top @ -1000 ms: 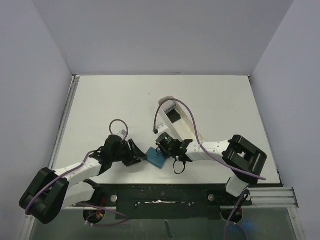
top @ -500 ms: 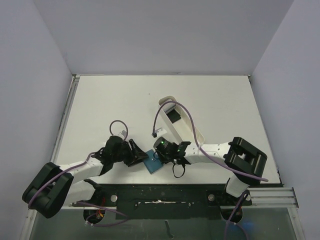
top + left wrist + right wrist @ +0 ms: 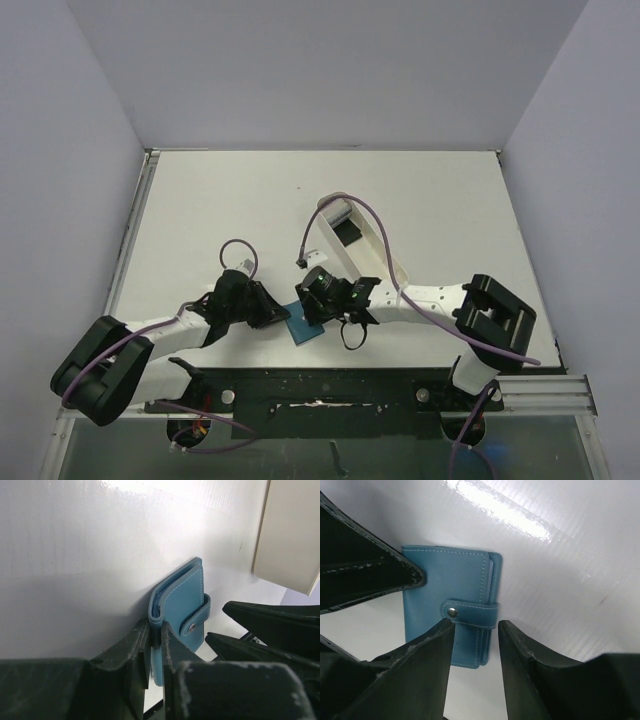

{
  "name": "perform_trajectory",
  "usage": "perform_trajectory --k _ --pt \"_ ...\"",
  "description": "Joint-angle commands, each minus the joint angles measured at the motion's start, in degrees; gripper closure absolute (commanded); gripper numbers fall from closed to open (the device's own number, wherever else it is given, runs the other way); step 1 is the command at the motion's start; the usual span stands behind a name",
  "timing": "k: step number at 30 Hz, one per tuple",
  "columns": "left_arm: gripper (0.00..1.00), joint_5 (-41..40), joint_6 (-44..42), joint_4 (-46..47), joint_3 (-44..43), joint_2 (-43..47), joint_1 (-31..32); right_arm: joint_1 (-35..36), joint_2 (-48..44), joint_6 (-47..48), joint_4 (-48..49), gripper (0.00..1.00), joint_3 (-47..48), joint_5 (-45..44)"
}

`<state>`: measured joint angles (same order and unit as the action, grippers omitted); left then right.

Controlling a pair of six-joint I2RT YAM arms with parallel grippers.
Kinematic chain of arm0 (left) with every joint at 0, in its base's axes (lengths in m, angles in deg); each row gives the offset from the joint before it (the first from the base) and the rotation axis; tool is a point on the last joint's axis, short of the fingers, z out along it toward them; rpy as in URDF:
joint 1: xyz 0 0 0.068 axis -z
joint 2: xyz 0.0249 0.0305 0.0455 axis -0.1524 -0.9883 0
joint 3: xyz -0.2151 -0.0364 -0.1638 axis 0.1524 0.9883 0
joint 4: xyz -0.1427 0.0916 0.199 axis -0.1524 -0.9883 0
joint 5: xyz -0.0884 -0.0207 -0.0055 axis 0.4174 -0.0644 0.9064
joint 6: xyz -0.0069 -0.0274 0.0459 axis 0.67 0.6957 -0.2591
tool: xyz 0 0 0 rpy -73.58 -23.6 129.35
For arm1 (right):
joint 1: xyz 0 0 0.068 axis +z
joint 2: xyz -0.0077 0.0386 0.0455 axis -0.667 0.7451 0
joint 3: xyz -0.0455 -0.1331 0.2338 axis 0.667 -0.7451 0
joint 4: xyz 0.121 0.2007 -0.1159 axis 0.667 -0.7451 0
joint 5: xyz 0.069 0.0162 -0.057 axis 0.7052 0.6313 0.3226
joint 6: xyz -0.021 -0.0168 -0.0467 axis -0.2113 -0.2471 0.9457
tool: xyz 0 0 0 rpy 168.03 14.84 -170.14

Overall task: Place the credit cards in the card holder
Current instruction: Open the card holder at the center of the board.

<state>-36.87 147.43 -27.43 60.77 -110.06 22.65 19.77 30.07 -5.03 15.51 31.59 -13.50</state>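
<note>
The card holder [image 3: 451, 582], a teal-blue folded wallet with its strap snapped shut [image 3: 452, 612], lies on the white table near the front edge. My left gripper [image 3: 156, 630] is shut on the card holder [image 3: 184, 602], pinching its spine edge between both fingers. My right gripper [image 3: 475, 630] hangs open just over the strap end, its jaws apart and touching nothing. In the top view the card holder [image 3: 301, 330] sits between the left gripper [image 3: 282, 318] and the right gripper [image 3: 318, 308]. One black credit card [image 3: 348, 232] lies in a tray; other cards are hidden.
A long white oval tray [image 3: 385, 262] stands behind the right arm, running back toward the table's middle; its wall shows in the left wrist view [image 3: 290, 530]. Purple cables loop over both arms. The black front rail [image 3: 320, 385] lies close below the card holder.
My left gripper shut on the card holder's edge. My right gripper moved left over the card holder and opened wider.
</note>
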Motion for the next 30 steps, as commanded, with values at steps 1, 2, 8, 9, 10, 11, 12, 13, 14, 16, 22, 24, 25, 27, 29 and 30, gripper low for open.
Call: perform_trajectory --k 1,2,8,9,10,11,12,13,14,16,22,24,25,27,29,30 --pt "0.96 -1.38 -1.92 -1.3 -1.46 -0.48 0.22 0.38 2.0 0.66 4.57 0.57 3.43 2.72" --pt "0.98 -1.26 -2.01 -1.3 -1.56 -0.39 0.2 0.36 2.62 0.76 4.81 0.56 3.66 2.98" --pt "1.0 0.33 -1.79 -0.06 -1.43 -0.09 0.19 0.41 5.12 0.96 5.35 0.53 4.1 4.03" --pt "1.0 0.5 -1.72 0.05 -1.41 -0.03 0.17 0.44 5.56 1.0 4.96 0.53 4.16 3.93" --pt "1.0 0.59 -1.77 0.1 -1.45 0.06 0.17 0.46 6.01 0.97 4.36 0.53 4.18 3.58" --pt "1.0 0.66 -1.81 0.1 -1.49 0.14 0.17 0.55 6.39 0.94 3.75 0.53 4.14 3.13" --pt "1.0 0.76 -1.82 0.04 -1.45 0.16 0.22 0.64 6.56 0.96 3.4 0.52 3.91 2.49" --pt "1.0 0.91 -1.78 0.02 -1.49 0.24 0.21 0.83 6.64 0.96 3.21 0.52 3.65 2.04" --pt "1.0 1.08 -1.7 0.08 -1.5 0.29 0.2 1.0 6.67 1.04 2.89 0.52 3.5 1.53" --pt "1.0 1.44 -1.68 0.34 -1.49 0.32 0.17 1.76 6.91 1.29 1.54 0.52 3.79 -0.4" --pt "1.0 1.84 -1.55 0.59 -1.45 0.76 0.21 3.51 8.57 0.79 -5.43 0.49 6.33 -7.09" --pt "1.0 2.08 -1.95 0.55 -1.4 0.85 0.15 3.52 8.39 -0.31 -7.08 0.55 6.29 -9.48" --pt "1.0 2.18 -2.18 0.28 -1.41 0.84 0.21 3.5 8.09 -0.73 -7.94 0.59 6.21 -10.78" --pt "1.0 2.05 -2.59 -0.65 -1.41 0.81 0.17 3.42 7.37 -1.6 -9.82 0.65 6.2 -13.58" --pt "1.0 1.32 -3.09 -2.69 -1.85 0.6 0.21 3.36 6.45 -2.24 -11.44 0.66 6.35 -15.84" --pt "1.0 1.08 -3.54 -3.57 -2.11 0.49 0.2 3.3 6.0 -2.38 -12.06 0.67 6.56 -16.67"
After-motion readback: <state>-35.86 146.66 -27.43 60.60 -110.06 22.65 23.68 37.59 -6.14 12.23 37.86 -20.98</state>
